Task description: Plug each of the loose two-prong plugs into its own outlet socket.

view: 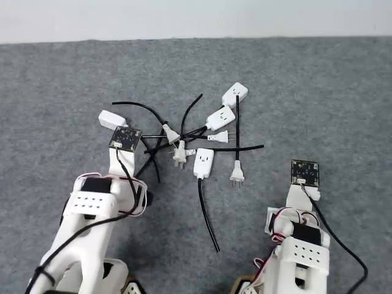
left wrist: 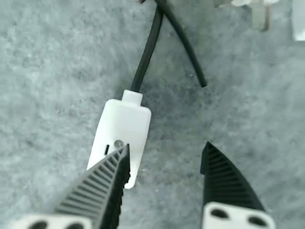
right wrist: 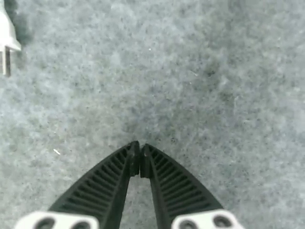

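Left wrist view: left fingers [left wrist: 102,186] spread wide and empty. One tip overlaps the slotted end of a white outlet socket [left wrist: 121,126], though contact cannot be told. The other tip is over bare desk [left wrist: 47,71] just beside it.
Right wrist view: right fingers [right wrist: 114,183] pressed together, holding nothing, above bare desk, with a two-prong plug [right wrist: 7,33] off to one side.
Socket's place: at the left edge of the tangle in the high view, its black cord [left wrist: 147,47] leaving the far end.
Handling: probably light, hard and smooth. It may skid on the felt-like desk, and the stiff cord could swing it.
Hold: across the body's narrow flanks, mid-length, clear of slots and cord.
Beyond: other sockets [view: 203,162] and loose plugs [view: 179,153] cluster mid-desk, their cords crossing.
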`<action>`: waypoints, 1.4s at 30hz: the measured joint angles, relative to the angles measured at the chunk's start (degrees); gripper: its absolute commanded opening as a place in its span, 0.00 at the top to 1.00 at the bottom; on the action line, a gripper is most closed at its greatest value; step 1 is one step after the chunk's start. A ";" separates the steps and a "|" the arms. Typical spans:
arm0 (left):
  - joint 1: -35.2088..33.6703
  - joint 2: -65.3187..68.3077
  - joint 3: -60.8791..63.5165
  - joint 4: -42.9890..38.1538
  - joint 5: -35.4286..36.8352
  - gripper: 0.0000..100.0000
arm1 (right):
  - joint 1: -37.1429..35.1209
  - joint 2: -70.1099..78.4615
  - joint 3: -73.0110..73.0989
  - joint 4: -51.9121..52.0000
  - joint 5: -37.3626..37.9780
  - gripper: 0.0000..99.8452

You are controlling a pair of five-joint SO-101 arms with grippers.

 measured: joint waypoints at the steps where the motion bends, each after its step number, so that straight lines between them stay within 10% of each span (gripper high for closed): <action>1: 0.00 -1.32 0.00 0.62 -0.79 0.77 | 0.00 0.00 0.00 0.00 0.00 0.99; 42: -5.80 6.15 0.79 -7.91 -14.15 0.77 | 0.00 0.00 0.00 0.00 0.00 0.99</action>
